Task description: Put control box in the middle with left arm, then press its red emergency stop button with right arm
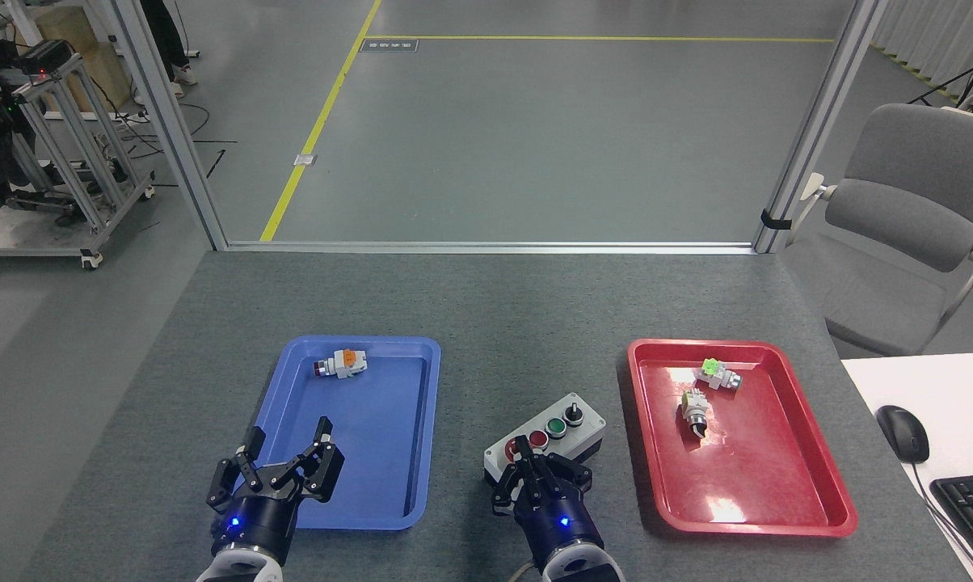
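Observation:
The control box point(563, 436), light grey on a black base, lies at an angle on the table between the two trays. Its small red button point(537, 439), green button point(556, 428) and black knob point(572, 415) show. My right gripper point(528, 462), fingers drawn together, sits on the box's near left end, right over the red emergency stop button point(511, 447). Only a red sliver of that button shows. My left gripper point(286, 454) stands open over the near left corner of the blue tray point(389, 501), holding nothing.
One small switch part point(341, 364) lies at the back of the blue tray. The red tray point(777, 517) on the right holds two switch parts point(717, 373). A white desk with a mouse point(903, 432) and keyboard adjoins the right edge, with a grey chair point(907, 218) behind it.

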